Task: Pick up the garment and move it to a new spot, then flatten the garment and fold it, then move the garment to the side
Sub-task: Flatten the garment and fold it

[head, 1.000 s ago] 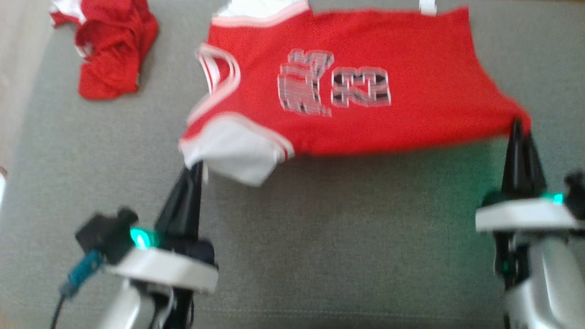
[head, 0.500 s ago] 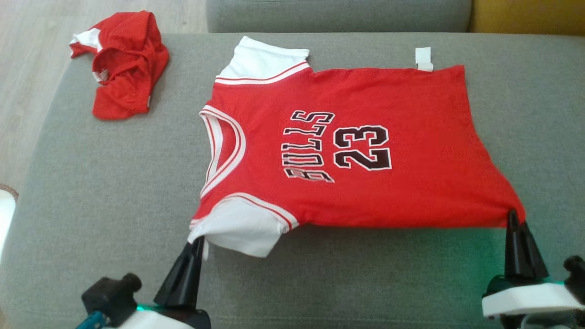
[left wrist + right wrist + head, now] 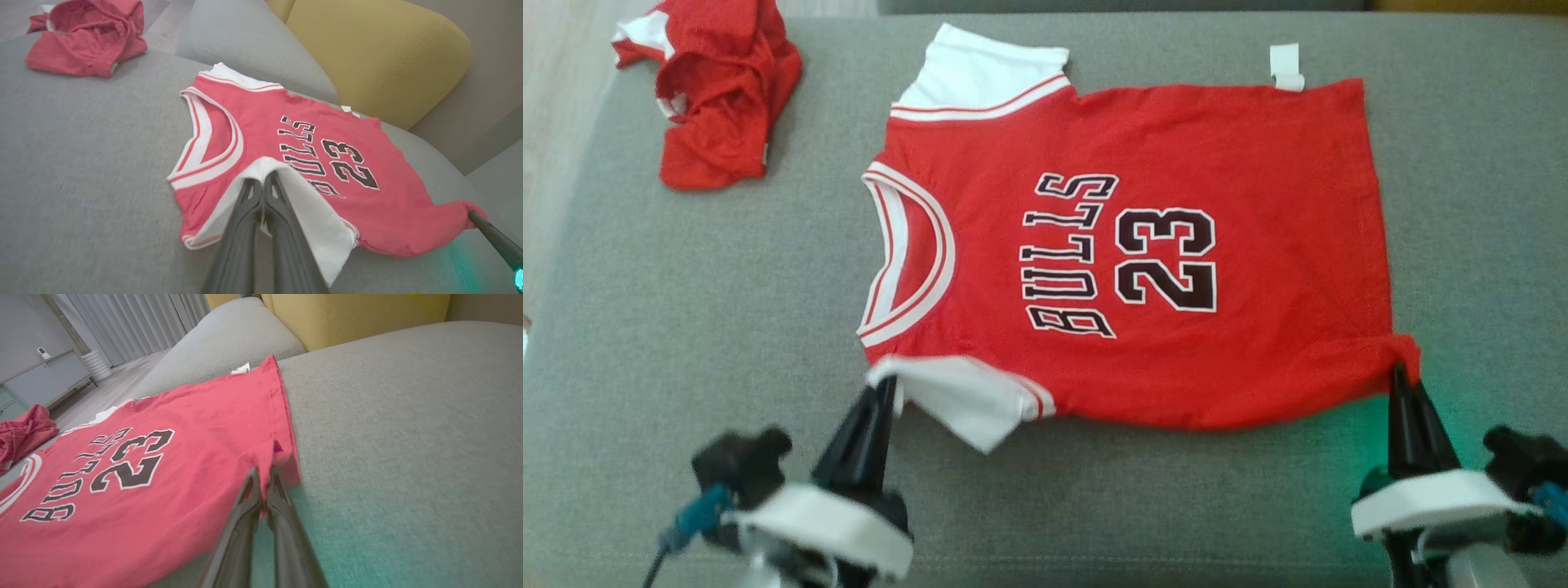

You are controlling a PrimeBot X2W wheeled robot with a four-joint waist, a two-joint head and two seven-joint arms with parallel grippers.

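A red jersey, the garment (image 3: pixel 1258 212), lies spread on the grey cushion, with "BULLS 23" facing up, neck to the left and hem to the right. My left gripper (image 3: pixel 886 384) is shut on the near white sleeve (image 3: pixel 964 396), which curls up off the cushion; the left wrist view shows that sleeve (image 3: pixel 310 212) draped over my left gripper (image 3: pixel 263 177). My right gripper (image 3: pixel 1399 371) is shut on the near hem corner (image 3: pixel 1401 353); in the right wrist view my right gripper (image 3: pixel 263 473) pinches that lifted red corner (image 3: pixel 286 459).
A second red garment (image 3: pixel 719 98) lies crumpled at the cushion's far left corner, near the wooden floor (image 3: pixel 556 106). Grey cushion (image 3: pixel 686 310) stretches around the jersey. A yellow cushion (image 3: pixel 376 53) and a grey backrest (image 3: pixel 249 45) stand beyond it.
The near edge of the garment has moved down with both grippers, the held corners sinking toward the cushion. The head camera has also shifted between frames.
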